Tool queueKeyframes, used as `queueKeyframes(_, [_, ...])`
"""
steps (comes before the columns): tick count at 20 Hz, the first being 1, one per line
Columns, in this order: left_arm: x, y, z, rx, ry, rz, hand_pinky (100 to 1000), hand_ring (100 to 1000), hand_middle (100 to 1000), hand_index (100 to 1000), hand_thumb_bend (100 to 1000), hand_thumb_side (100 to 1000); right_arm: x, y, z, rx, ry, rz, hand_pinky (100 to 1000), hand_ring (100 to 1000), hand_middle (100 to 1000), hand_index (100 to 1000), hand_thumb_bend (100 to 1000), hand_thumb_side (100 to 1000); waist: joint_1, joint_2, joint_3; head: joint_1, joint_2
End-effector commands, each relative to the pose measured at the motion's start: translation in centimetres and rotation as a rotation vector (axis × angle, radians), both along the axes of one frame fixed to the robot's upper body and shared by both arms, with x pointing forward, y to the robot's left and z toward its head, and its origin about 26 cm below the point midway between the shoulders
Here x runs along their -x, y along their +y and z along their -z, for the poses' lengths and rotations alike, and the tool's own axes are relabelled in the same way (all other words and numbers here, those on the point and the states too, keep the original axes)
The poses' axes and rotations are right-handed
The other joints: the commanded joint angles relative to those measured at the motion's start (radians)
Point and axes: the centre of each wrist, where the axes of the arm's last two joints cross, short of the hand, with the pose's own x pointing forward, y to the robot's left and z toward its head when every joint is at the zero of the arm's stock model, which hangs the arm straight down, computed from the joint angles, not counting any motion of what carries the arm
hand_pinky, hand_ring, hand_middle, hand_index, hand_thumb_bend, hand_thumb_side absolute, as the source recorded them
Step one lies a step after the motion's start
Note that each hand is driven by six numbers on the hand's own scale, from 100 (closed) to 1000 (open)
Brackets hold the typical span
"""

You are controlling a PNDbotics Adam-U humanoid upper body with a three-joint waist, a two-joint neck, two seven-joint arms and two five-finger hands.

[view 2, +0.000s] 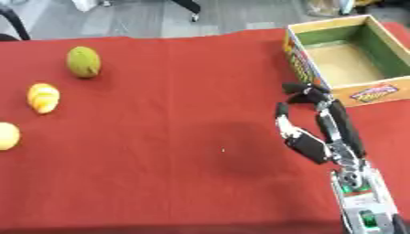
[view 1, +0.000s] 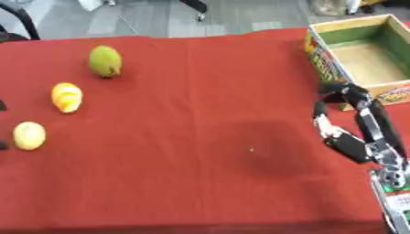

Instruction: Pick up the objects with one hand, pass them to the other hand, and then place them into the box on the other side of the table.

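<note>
The right hand [view 2: 316,137] is held still at about 4 o'clock above the red surface [view 1: 200,137], just in front of the near wall of the box [view 2: 376,45]. Its fingers [view 2: 304,93] are relaxed and slightly bent, spread apart from the thumb, and they hold nothing. I judge the hand waits here because it is the receiving one: the box stands at 2 o'clock on its side, so from this place it needs only a short move to drop a thing in. The box is open at the top and seems empty inside.

The three task things lie far on the other side. The green fruit [view 1: 105,61] is at about 10 o'clock, the orange-yellow fruit [view 1: 67,97] is below it near 9 o'clock, and the pale yellow fruit [view 1: 29,135] is close to the left edge, near 8 o'clock. They are apart from each other and well apart from the fingers of the right hand, with the whole middle of the surface between.

At the left edge of the left eye view, just beside the pale yellow fruit, some small dark shapes show; this may be the left hand, but I cannot tell, and its fingers cannot be judged. Probably the left side must pick first, since the fruits lie within its reach.
</note>
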Motion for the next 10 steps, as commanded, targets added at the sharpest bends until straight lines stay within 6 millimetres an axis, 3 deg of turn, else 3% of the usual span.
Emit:
queueKeyframes(1, [-0.2, 0.1, -0.6, 0.015, -0.054, -0.018, 721, 580, 603, 748, 636, 346, -0.2, 0.2, -0.8, -0.004, -0.027, -0.011, 710, 648, 685, 803, 100, 601, -0.015, -0.013, -0.001, 0.002, -0.002])
queueKeyframes(10, [-0.9, -1.3, 1.7, 0.085, -0.088, -0.03, 709, 568, 591, 739, 531, 334, -0.2, 0.4, -0.8, -0.011, -0.028, -0.014, 710, 649, 686, 804, 100, 604, -0.022, -0.009, -0.005, 0.005, -0.002])
